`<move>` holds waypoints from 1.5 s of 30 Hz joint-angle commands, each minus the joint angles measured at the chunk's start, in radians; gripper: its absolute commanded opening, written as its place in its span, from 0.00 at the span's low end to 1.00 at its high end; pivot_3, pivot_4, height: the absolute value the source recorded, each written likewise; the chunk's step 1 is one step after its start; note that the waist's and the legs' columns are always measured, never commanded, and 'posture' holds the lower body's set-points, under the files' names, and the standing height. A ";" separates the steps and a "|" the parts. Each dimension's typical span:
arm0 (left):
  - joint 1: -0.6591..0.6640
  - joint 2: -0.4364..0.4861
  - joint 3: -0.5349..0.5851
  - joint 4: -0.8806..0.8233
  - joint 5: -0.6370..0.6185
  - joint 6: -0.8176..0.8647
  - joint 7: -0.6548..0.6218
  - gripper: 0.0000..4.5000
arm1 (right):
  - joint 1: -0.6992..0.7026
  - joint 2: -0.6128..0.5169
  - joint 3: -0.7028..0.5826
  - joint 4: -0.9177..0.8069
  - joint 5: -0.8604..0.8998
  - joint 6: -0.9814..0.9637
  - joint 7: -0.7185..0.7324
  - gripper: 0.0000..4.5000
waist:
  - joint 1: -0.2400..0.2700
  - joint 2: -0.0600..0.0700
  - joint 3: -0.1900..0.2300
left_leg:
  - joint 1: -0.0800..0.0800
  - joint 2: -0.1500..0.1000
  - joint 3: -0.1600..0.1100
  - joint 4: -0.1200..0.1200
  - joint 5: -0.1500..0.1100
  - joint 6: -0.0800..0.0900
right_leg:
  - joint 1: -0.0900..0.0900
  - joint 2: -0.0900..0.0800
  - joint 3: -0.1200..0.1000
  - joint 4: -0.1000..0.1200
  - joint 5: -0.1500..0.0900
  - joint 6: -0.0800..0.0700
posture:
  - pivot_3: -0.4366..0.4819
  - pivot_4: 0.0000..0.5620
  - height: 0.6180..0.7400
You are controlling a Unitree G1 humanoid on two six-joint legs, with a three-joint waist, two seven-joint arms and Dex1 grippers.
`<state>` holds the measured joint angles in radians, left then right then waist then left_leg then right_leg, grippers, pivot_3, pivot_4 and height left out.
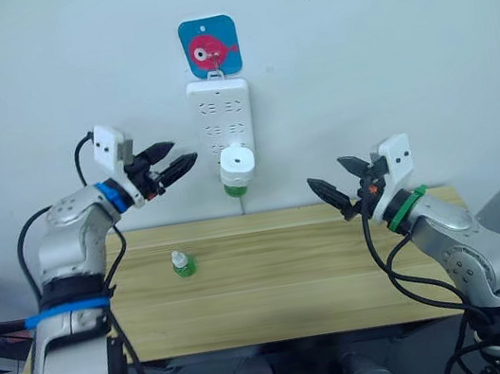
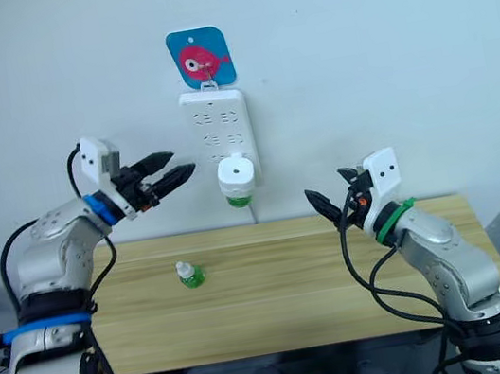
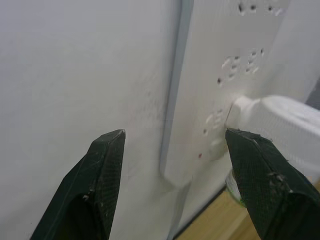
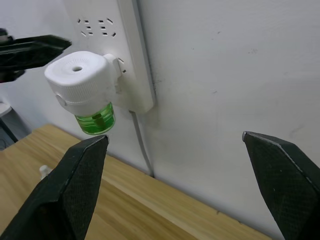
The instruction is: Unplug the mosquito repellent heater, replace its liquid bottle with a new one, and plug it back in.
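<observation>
From the head camera, the mosquito repellent heater (image 1: 236,163) sat plugged into the power strip (image 1: 222,120) on the far wall, its liquid bottle (image 1: 235,188) beneath it; the new one (image 1: 182,264) stood on the table (image 1: 294,276). The left gripper (image 1: 173,165) hovered left of the strip, the right gripper (image 1: 341,180) lower right. Both wrist views showed each gripper's fingers spread wide, holding nothing.
</observation>
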<state>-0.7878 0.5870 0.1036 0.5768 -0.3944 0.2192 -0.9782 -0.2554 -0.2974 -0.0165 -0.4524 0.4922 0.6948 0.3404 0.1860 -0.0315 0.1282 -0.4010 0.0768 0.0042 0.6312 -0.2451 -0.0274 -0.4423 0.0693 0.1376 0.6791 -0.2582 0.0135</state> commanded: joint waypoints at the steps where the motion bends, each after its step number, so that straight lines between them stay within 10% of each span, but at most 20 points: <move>1: -0.093 -0.023 -0.028 0.132 0.052 -0.097 -0.075 0.74 | -0.005 0.006 -0.003 -0.066 0.010 0.016 -0.024 1.00 | 0.000 0.000 0.001 | 0.000 0.000 -0.002 0.000 0.000 0.000 | 0.000 0.000 -0.002 0.001 0.000 -0.001 | 0.87 0.28 1.00; 14: -0.311 -0.080 -0.045 0.481 0.168 -0.284 -0.209 0.74 | 0.029 -0.013 -0.027 -0.117 0.020 0.059 -0.047 1.00 | -0.006 -0.002 0.015 | -0.002 0.000 -0.020 0.001 0.000 0.000 | 0.005 0.000 -0.018 0.002 -0.003 -0.005 | 0.84 0.30 1.00; 29: -0.384 -0.126 -0.044 0.512 0.191 -0.249 -0.385 0.74 | 0.035 0.005 -0.027 -0.132 0.033 0.083 -0.058 1.00 | -0.015 -0.001 0.022 | -0.006 0.000 -0.031 0.004 0.000 0.000 | 0.007 0.000 -0.029 0.003 -0.004 -0.007 | 0.83 0.32 1.00; 37: -0.377 -0.119 -0.043 0.506 0.195 -0.206 -0.406 0.29 | 0.023 0.034 -0.002 -0.179 0.052 0.125 -0.111 1.00 | -0.024 0.004 0.036 | -0.009 0.001 -0.038 0.007 0.000 0.000 | 0.008 0.000 -0.036 0.003 -0.005 -0.008 | 0.81 0.37 1.00; 45: -0.392 -0.131 -0.037 0.520 0.206 -0.196 -0.382 0.29 | -0.096 0.138 0.126 -0.129 -0.072 0.150 -0.258 1.00 | -0.028 0.007 0.053 | -0.014 0.001 -0.044 0.014 0.001 0.000 | 0.007 0.000 -0.041 0.007 -0.005 -0.008 | 0.80 0.39 1.00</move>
<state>-1.1624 0.4632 0.0731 1.1067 -0.1988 0.0180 -1.3616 -0.3356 -0.1674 0.0934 -0.5804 0.4522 0.8566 0.1088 0.1581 -0.0246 0.1809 -0.4150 0.0773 -0.0402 0.6456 -0.2446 -0.0271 -0.4353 0.0690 0.0961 0.6863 -0.2633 0.0052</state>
